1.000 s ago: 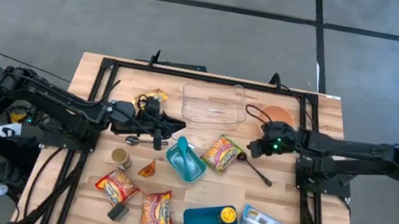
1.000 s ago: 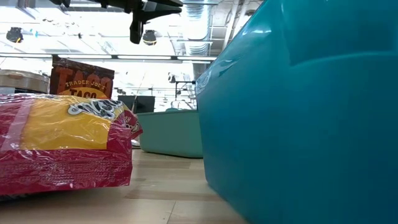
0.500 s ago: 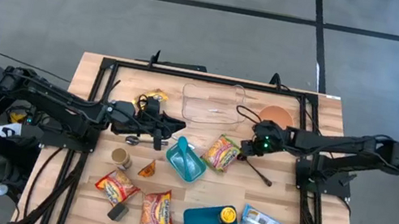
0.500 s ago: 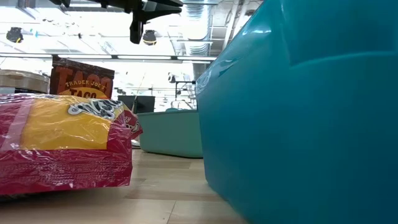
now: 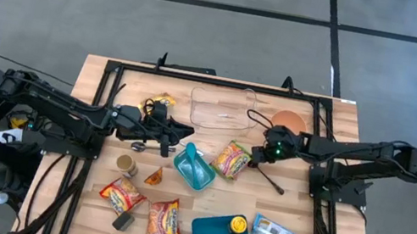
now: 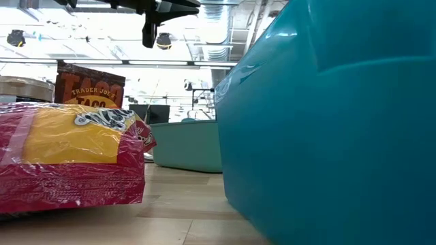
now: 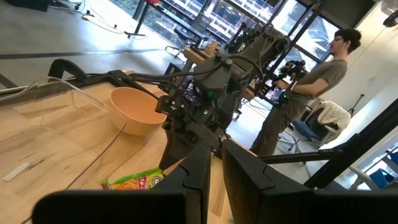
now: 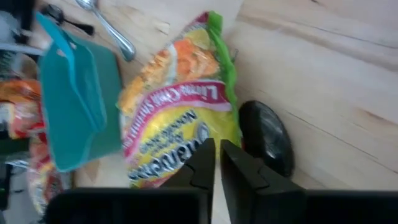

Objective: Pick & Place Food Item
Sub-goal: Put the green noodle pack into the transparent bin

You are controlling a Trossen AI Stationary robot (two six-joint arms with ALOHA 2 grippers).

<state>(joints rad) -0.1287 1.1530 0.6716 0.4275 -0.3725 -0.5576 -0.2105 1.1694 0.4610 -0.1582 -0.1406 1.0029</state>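
right gripper (image 5: pixel 258 154) moved leftward | noodle packet (image 5: pixel 232 159) just beside it

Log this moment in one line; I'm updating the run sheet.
right hand: shut, over ramen packet | left hand: shut, waiting

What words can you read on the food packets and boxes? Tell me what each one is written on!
"TRADER JOE'S" and "TACO": on the brown box behind the red and yellow packet in the low view.
"Lime" in pink: on the yellow and green noodle packet in the right wrist view; "Chili Shrimp" and "Maruchan" are on it too.
Other packets in the high view: print too small to read.
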